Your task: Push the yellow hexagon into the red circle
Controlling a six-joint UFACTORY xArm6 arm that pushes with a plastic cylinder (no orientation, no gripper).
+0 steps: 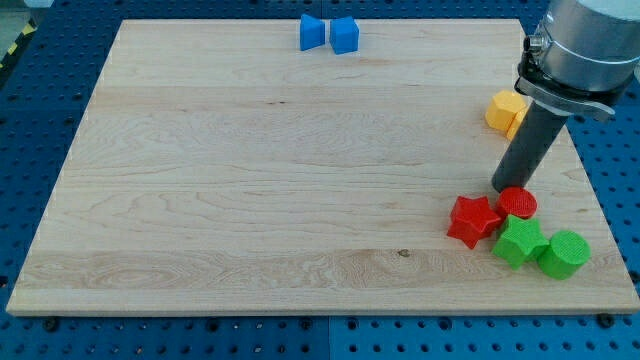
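The yellow hexagon (506,109) lies at the view's right, partly hidden behind the rod. An orange-yellow block seems to sit against its lower right, mostly hidden. The red circle (518,203) lies lower down, near the board's right bottom. My tip (504,189) rests on the board just above and left of the red circle, touching or nearly touching it. The tip is well below the yellow hexagon.
A red star (473,220) sits left of the red circle. A green star (520,242) and a green circle (564,253) lie below it. Two blue blocks (328,33) sit at the board's top edge. The wooden board (250,180) lies on a blue perforated table.
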